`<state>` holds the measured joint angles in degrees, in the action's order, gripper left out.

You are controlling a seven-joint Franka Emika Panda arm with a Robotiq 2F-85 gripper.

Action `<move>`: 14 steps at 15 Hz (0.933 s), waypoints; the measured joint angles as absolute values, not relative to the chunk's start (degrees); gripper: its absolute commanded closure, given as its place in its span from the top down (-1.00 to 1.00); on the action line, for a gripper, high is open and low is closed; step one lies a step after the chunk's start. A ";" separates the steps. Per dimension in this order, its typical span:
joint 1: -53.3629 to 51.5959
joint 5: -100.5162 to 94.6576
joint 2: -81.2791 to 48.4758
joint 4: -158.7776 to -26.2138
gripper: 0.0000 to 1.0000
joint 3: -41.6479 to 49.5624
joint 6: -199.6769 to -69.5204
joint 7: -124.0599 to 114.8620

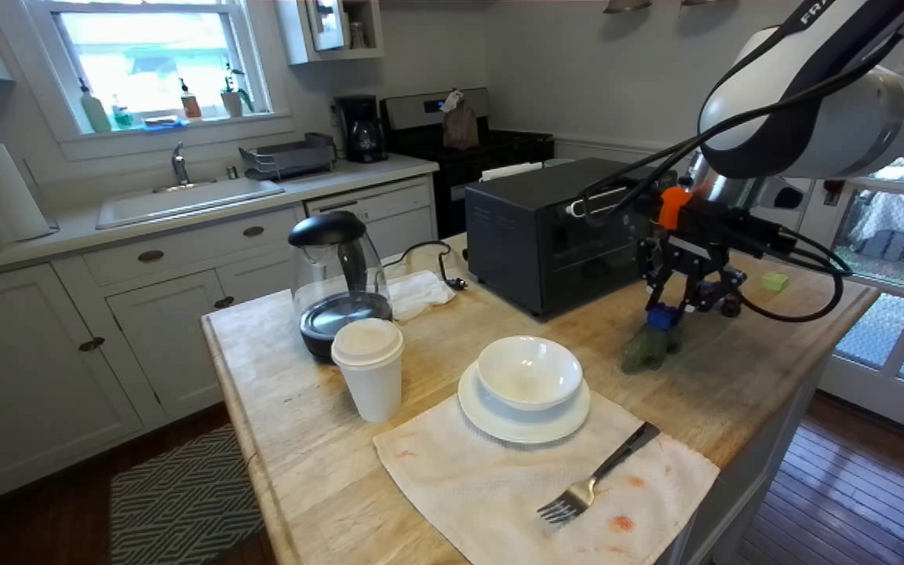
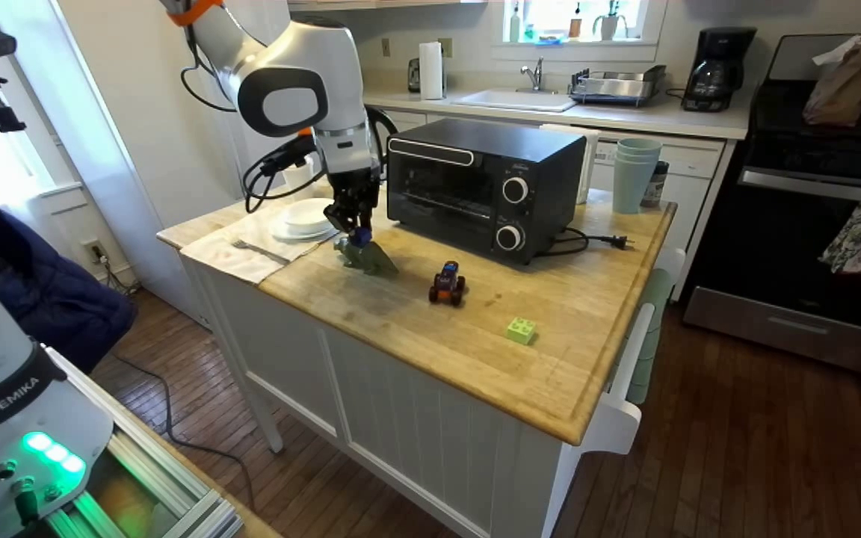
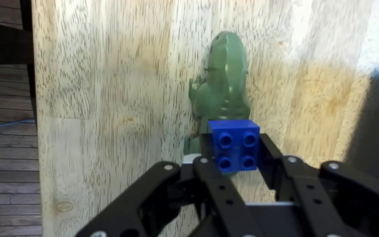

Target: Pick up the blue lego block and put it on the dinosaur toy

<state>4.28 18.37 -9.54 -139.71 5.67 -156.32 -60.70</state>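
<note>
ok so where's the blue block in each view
In an exterior view: blue block right of centre, a little below mid-height.
In an exterior view: blue block slightly left of and above centre.
Wrist view: blue block right of and below centre, between the jaws.
Shared landmark: the dinosaur, just below the block in both exterior views, partly hidden behind it in the wrist view.

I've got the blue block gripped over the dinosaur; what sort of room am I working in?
Most likely a home kitchen: both exterior views show a sink below a window, a coffee maker and a stove.
</note>
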 measured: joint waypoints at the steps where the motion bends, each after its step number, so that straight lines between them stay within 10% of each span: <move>1: 4.28 18.37 -9.58 -139.64 -0.77 5.67 -156.33 -60.70; 14: 4.21 18.37 -10.46 -139.22 -0.77 5.67 -156.37 -60.70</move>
